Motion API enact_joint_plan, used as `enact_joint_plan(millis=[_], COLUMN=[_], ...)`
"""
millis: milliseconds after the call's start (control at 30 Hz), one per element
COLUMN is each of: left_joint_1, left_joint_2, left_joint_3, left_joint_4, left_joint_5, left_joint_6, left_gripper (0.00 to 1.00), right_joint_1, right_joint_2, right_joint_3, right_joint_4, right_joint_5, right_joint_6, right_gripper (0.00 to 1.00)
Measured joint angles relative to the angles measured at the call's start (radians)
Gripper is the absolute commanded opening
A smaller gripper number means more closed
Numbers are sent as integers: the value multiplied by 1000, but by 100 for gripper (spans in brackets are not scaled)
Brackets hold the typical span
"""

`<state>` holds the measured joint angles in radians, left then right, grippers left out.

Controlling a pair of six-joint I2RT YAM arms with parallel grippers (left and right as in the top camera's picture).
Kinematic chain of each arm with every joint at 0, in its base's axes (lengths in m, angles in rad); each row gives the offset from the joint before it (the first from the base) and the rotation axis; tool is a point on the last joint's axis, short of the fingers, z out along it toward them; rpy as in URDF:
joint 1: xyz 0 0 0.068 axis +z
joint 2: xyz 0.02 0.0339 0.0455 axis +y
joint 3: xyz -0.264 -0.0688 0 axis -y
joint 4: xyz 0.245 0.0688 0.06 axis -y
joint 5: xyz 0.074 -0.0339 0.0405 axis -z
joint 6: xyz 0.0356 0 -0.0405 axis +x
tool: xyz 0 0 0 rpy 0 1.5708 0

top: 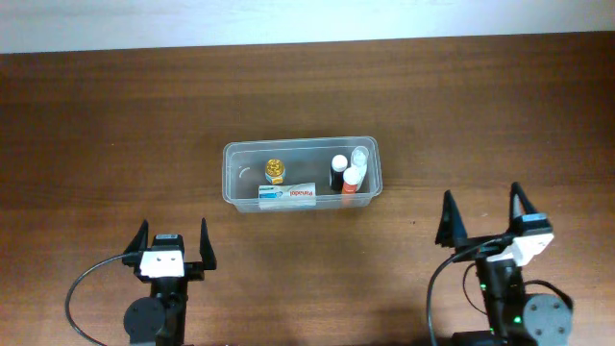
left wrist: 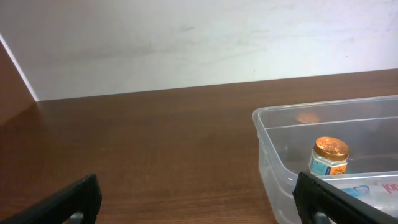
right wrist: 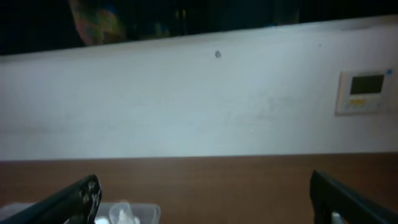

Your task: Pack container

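The clear plastic container [top: 231, 159] sits in the middle of the table. Inside it are a small gold-capped jar [top: 275, 172], a toothpaste tube [top: 287, 195] along the near wall, a black bottle with a white cap [top: 338, 170], an orange bottle with a white cap [top: 351, 181] and a clear-capped bottle [top: 360, 156]. My left gripper [top: 173, 245] is open and empty, near and to the left of the container. My right gripper [top: 483, 216] is open and empty, near and to the right of it. The left wrist view shows the container [left wrist: 267, 149] with the jar [left wrist: 328, 157].
The brown wooden table [top: 96, 125] ends at a white wall [top: 288, 19] at the far side. The right wrist view shows the wall with a thermostat panel [right wrist: 365, 91] and the container's corner [right wrist: 146, 213] low at the left.
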<state>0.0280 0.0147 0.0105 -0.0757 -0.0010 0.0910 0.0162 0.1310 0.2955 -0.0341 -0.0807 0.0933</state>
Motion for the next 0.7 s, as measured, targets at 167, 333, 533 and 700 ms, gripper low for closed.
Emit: enact_joint_plan(millis=[167,333,533,700], left_joint_1=[0,0,0,0], left_joint_2=[0,0,0,0], left_joint_3=[0,0,0,0], left_joint_4=[0,0,0,0], left_joint_5=[0,0,0,0], left_joint_6=[0,0,0,0], left_gripper=[99,99,99,99], right_joint_1=[1,1,0,0], right_joint_2=[-72,-113,-115,-116], right_joint_3=[-132,-201,-239,-244], right_joint_4=[41,61,106,122], right_joint_5=[-8,-8,-6,18], right_joint_6=[-1,-1,-4,-4], right_gripper=[98,98,98,98])
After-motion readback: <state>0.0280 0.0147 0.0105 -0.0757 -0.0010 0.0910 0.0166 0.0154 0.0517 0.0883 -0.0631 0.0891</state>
